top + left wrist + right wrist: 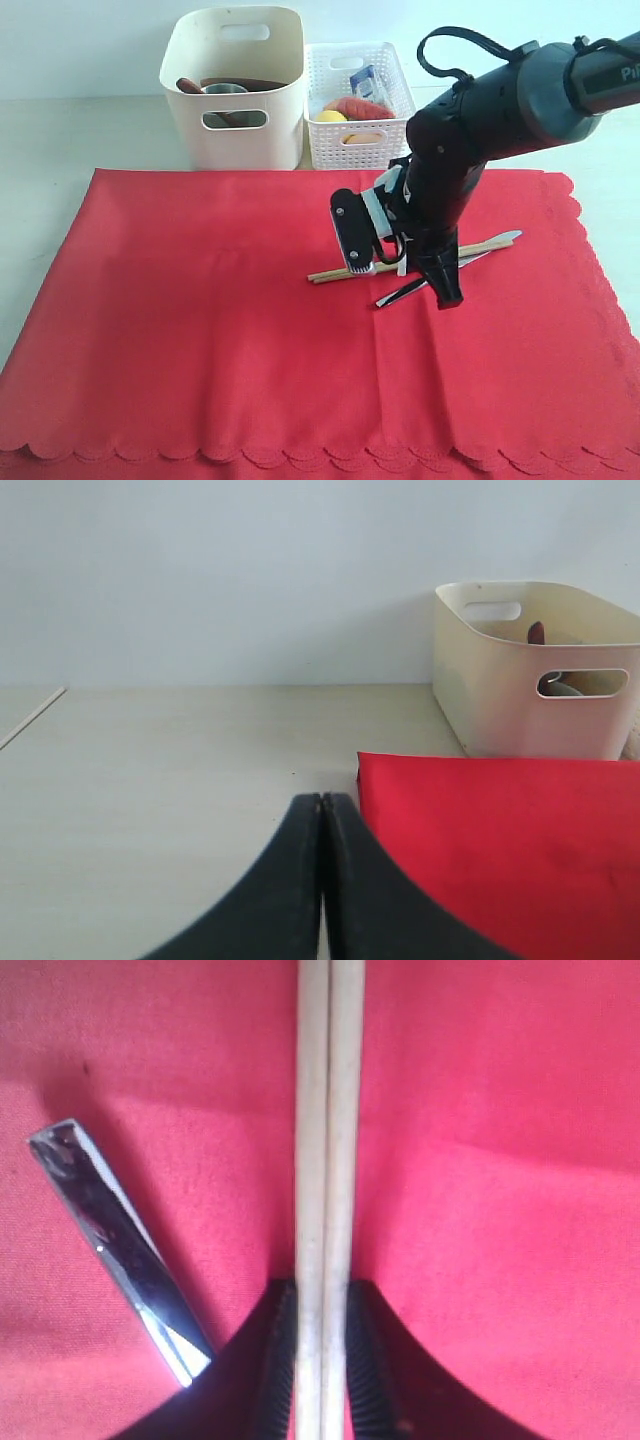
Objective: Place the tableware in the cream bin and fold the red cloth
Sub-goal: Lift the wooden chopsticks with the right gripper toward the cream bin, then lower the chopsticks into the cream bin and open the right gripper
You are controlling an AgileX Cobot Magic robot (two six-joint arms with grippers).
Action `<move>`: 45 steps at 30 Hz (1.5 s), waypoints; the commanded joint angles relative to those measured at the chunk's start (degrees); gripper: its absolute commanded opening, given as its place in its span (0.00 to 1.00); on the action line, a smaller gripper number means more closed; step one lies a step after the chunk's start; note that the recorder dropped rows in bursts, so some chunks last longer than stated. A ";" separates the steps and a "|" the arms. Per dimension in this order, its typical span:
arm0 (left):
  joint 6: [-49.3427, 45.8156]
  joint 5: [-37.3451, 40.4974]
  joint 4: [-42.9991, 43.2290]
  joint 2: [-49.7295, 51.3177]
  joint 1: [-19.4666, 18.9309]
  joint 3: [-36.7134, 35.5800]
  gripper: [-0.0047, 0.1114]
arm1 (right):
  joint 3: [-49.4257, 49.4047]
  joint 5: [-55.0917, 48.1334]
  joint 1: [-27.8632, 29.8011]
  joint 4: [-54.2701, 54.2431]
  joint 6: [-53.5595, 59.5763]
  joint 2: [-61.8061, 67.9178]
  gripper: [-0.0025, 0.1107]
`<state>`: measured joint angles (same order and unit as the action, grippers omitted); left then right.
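Note:
The red cloth lies spread flat over the table. On its right half lie the pair of wooden chopsticks and a metal knife, crossing each other. My right gripper points down onto them. In the right wrist view its ribbed pads press both sides of the chopsticks, with the knife beside them. The cream bin stands behind the cloth and holds a steel cup and brown wooden pieces. My left gripper is shut and empty above the bare table, beside the cloth's corner.
A white perforated basket with a lemon, a red sausage and a milk carton stands right of the cream bin. Bare pale table lies left of the cloth. The cloth's scalloped edge hangs at the front.

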<state>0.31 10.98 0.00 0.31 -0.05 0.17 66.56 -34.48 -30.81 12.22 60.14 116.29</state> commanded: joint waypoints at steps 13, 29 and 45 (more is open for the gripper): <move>0.37 -0.20 0.00 -0.31 -0.10 -0.17 0.06 | -0.48 -1.26 0.17 -3.04 -1.64 -12.25 0.02; 0.37 -0.20 0.00 -0.31 -0.10 -0.17 0.06 | -0.20 11.39 -0.38 -16.20 5.74 -15.06 0.02; 0.37 -0.20 0.00 -0.31 -0.10 -0.17 0.06 | 3.16 21.22 -10.93 -16.10 14.50 -14.83 0.02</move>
<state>0.31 10.98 0.00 0.31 -0.05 0.17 68.81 -14.36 -40.06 -3.62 71.43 101.67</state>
